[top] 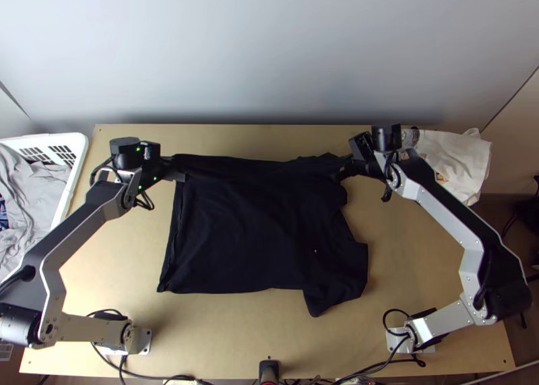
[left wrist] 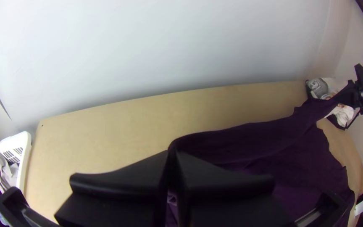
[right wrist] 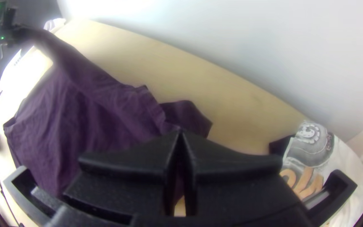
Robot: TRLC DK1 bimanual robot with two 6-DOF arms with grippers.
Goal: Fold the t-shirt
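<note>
Left gripper (left wrist: 172, 154) closed on shirt (top: 256, 233), far left corner; right gripper (right wrist: 180, 133) closed at far right. Body lies nearside; fold probably goes near.

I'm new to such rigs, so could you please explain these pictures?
The left arm and right arm are jointed robot arms at a table. The top view looks down from high above; each wrist view comes from a camera on one arm. A black t-shirt lies mostly spread on the table. The left tool and right tool, pairs of flat black fingers, grip it near the two ends of its far edge. A basket with grey cloth is at the left, white cloth at the far right.
</note>
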